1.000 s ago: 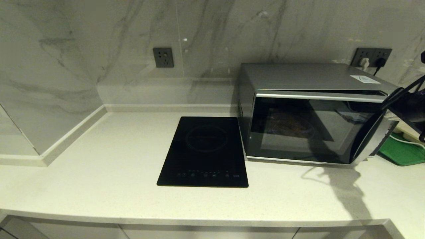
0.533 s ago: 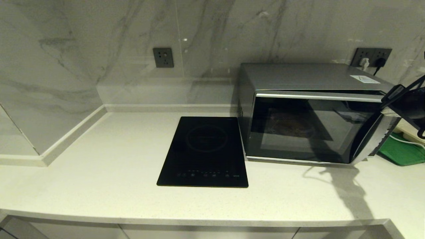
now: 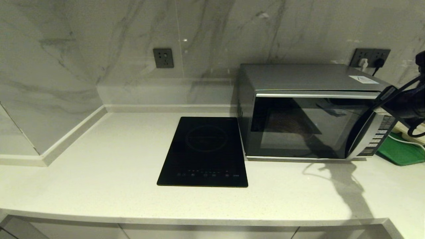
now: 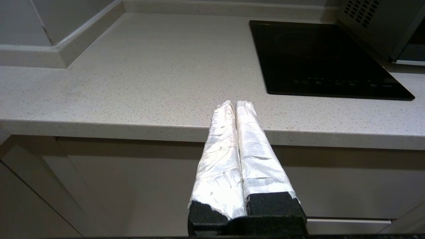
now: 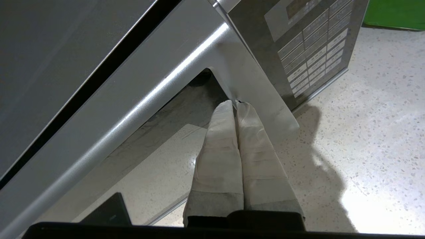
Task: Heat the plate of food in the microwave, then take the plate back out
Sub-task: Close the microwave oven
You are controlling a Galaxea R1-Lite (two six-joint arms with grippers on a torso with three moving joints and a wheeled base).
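Observation:
The silver-grey microwave (image 3: 305, 77) stands at the back right of the counter, its dark glass door (image 3: 298, 126) still slightly ajar. Behind the glass the plate of food (image 3: 288, 123) shows only as a dim brownish shape. My right gripper (image 5: 235, 103) is shut with nothing held. Its taped tips touch the curved silver door band (image 5: 259, 96), beside the button panel (image 5: 312, 49). The right arm (image 3: 403, 106) comes in from the right edge at the door's upper right corner. My left gripper (image 4: 235, 103) is shut and empty, parked low before the counter's front edge.
A flat black induction hob (image 3: 204, 151) lies left of the microwave. A green tray (image 3: 401, 151) with a white cable over it sits right of the microwave. Wall sockets (image 3: 370, 57) are behind it. Marble walls close the back and left.
The microwave door swung further in but is still slightly ajar, uncovering the button panel. My right gripper followed it inward, pressing on the door band. The left arm stayed still.

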